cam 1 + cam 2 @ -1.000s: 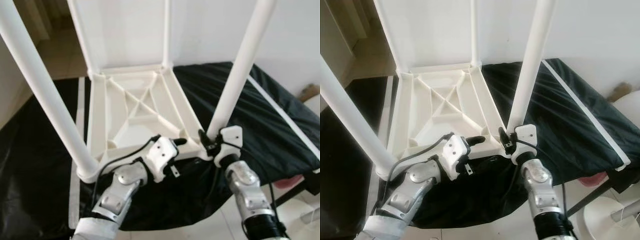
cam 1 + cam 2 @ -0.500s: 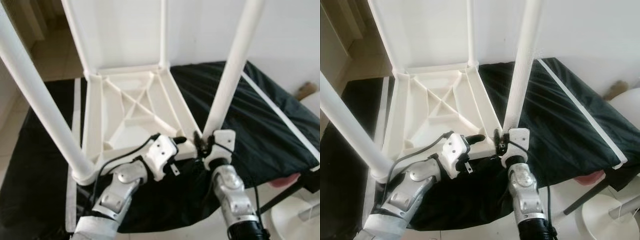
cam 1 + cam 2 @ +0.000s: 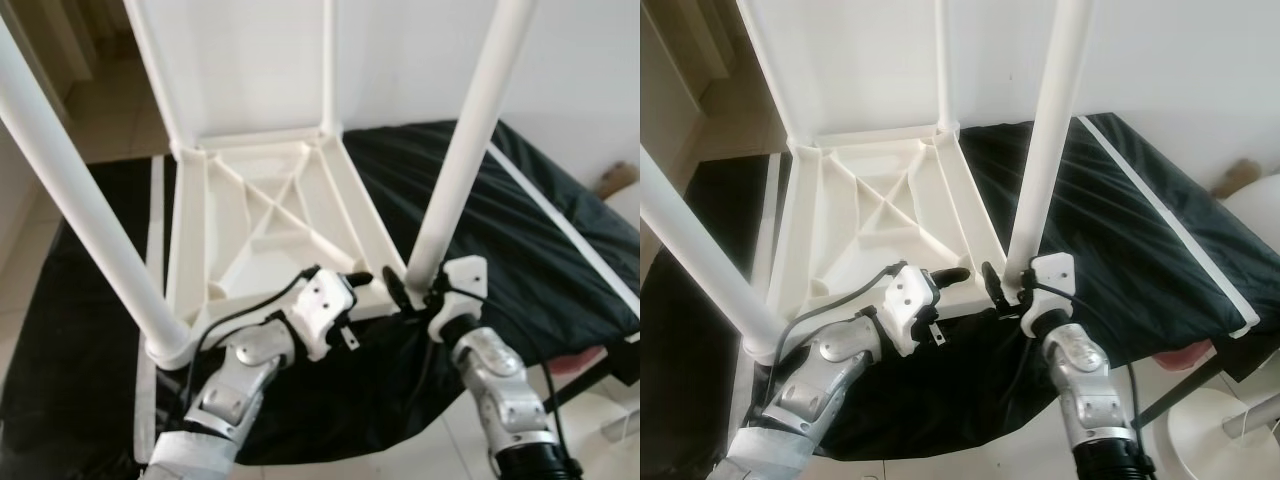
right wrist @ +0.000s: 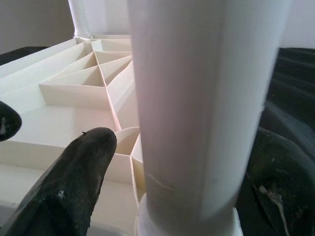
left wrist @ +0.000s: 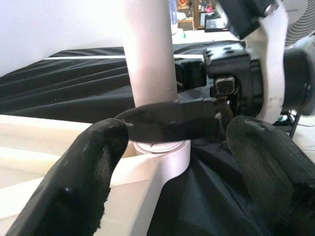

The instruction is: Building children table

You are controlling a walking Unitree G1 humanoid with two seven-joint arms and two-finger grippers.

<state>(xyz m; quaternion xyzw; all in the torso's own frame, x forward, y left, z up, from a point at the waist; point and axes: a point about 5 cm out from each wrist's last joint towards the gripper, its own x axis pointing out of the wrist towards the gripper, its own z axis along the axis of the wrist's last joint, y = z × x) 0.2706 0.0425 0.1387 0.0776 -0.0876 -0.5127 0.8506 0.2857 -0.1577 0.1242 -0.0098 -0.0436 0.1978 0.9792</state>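
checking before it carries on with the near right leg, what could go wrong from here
1. The right hand straddles the near right leg low at its socket; the long leg could lean and bind instead of seating.
2. The left hand hovers over the upturned tabletop edge, close to the right hand; they could knock together.
3. The tabletop lies on a loose black cloth and might slide when pushed.

The upturned tabletop [image 3: 270,215] lies on a black cloth [image 3: 520,230] with four legs rising from its corners. The leg at 3 o'clock [image 3: 465,145] stands between the right gripper's [image 3: 1008,285] spread fingers, and the left gripper [image 3: 352,283] crowds its base from 9. Between the legs, the ribbed underside is open; the cloth toward 3 lies bare
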